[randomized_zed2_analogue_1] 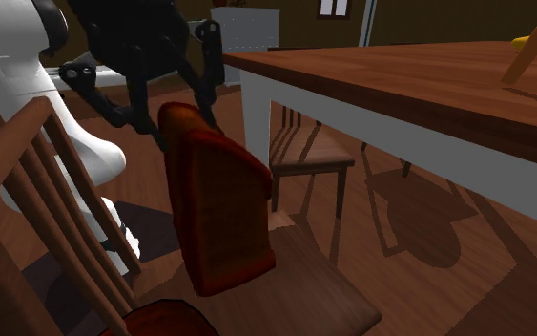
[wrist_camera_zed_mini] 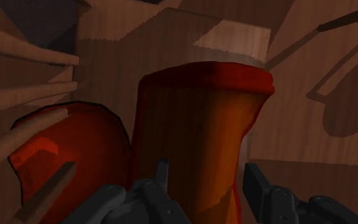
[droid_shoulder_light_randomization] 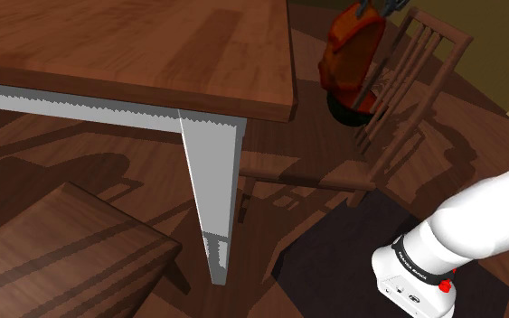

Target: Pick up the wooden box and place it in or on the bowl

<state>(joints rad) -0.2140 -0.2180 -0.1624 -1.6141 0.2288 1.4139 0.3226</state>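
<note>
Reddish-brown box [randomized_zed2_analogue_1: 220, 205], mid-frame in the second exterior view, hangs tilted, pinched by the gripper [wrist_camera_zed_mini: 209, 170]; released askew, it could topple off the dark-red bowl [randomized_zed2_analogue_1: 166, 320] at bottom left.

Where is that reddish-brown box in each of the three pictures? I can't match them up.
Shoulder view: the reddish-brown box is at top right, above the bowl.
Second exterior view: left of centre, over the chair seat.
Wrist view: in the middle, clasped by the gripper, bowl beside it.
Shared landmark: the chair.
</note>
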